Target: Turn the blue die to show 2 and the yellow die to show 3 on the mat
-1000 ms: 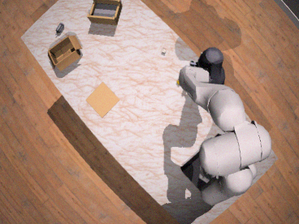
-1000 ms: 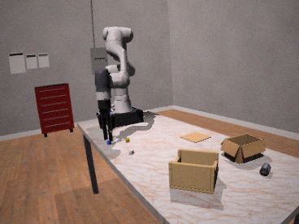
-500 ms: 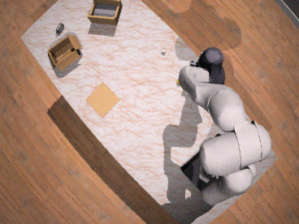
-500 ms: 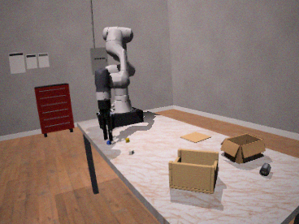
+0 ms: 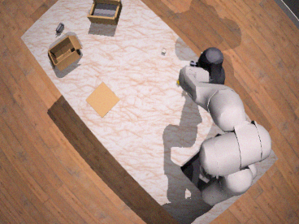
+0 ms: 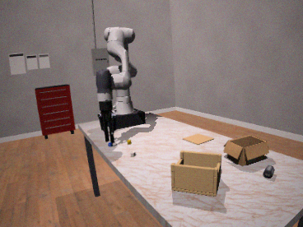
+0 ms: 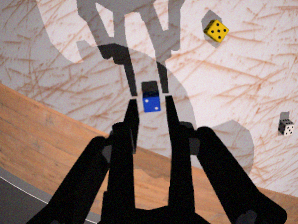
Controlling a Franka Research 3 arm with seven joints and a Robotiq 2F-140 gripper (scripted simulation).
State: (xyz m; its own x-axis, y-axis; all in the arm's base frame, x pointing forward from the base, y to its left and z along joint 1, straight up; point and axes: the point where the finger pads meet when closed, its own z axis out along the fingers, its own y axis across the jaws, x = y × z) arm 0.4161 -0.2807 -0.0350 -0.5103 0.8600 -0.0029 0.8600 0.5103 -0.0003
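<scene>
The blue die (image 6: pixel 110 144) (image 7: pixel 151 104), maybe 2 up, and yellow die (image 5: pixel 178 82) (image 6: pixel 129 141) (image 7: pixel 216 31), 5 up, are off the mat (image 5: pixel 102 100) (image 6: pixel 198 139). The claw (image 5: pixel 193 63) (image 6: pixel 109 141) (image 7: pixel 152 108) is a little open, holding nothing.

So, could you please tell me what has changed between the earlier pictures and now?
Nothing has visibly changed: the black two-fingered hand is at the small blue die throughout, and the square tan mat stayed put.
</scene>
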